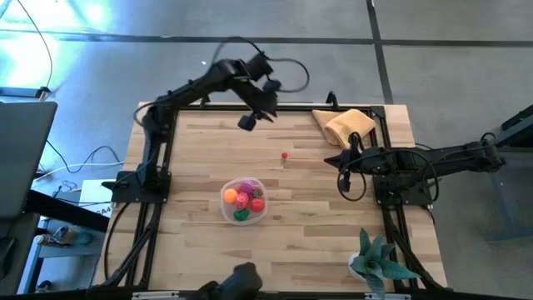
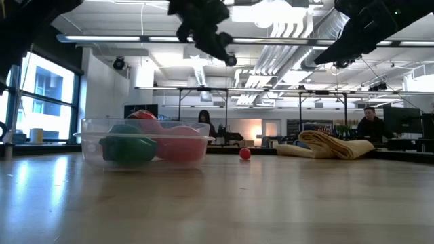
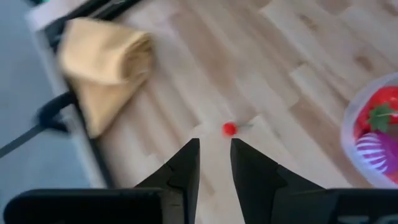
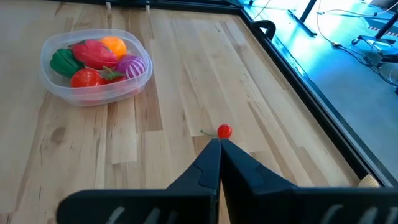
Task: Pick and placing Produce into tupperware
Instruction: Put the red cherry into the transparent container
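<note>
Left claw (image 1: 247, 122) hangs above the counter (image 1: 200, 158) nr the far edge, left of centre, nothing in it; fingers (image 3: 184, 165) narrow w/ a slim gap showing in left wrist view. Right claw (image 1: 332, 161) hovers well above the right half of the counter, fingers (image 4: 211, 163) pressed together, empty.

Tupperware (image 1: 243, 201), clear & round, stands nr the counter's middle, a bit toward the near edge. Inside it: red tomato (image 4: 85, 78), green piece (image 4: 63, 61), pinkish-red piece (image 4: 94, 51), orange piece (image 4: 113, 45), purple striped onion (image 4: 130, 65), all packed touching each other.

One bit of produce outside: small red cherry (image 1: 285, 155) w/ a thin stem, lying on bare wood betw the tupperware & the far edge, well apart from the container. In right wrist view it lies just beyond the shut fingertips.

Tan cloth (image 1: 347, 127) folded at the far right corner. Teal plant (image 1: 376, 260) nr the near right corner.
</note>
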Motion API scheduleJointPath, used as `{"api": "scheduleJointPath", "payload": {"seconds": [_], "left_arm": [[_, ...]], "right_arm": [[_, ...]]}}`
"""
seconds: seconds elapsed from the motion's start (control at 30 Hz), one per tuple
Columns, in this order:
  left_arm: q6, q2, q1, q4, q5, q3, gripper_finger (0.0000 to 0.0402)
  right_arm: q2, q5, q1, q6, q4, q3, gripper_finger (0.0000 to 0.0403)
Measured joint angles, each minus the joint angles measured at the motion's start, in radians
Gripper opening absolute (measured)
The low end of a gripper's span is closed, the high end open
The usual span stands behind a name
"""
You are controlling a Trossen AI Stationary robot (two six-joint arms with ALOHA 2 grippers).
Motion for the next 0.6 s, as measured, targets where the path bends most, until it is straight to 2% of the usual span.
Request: {"api": "scheduleJointPath", "payload": {"seconds": [0.23, 0.37, 0.47, 0.6], "left_arm": [[-0.085, -0.158, 0.005, 0.004, -0.114, -0.004, 0.0078], [-0.126, -0.256, 0.005, 0.013, -0.191, -0.047, 0.0078], [-0.154, -0.343, 0.006, 0.055, -0.23, -0.131, 0.0078], [-0.183, -0.498, 0.006, 0.178, -0.266, -0.334, 0.0078]], "right_arm": [[0.0, 0.0, 0.0, 0.0, 0.0, 0.0, 0.0], [0.0, 0.0, 0.0, 0.0, -0.002, 0.0, 0.0], [0.0, 0.0, 0.0, 0.0, -0.003, 0.0, 0.0], [0.0, 0.0, 0.0, 0.0, -0.004, 0.0, 0.0]]}}
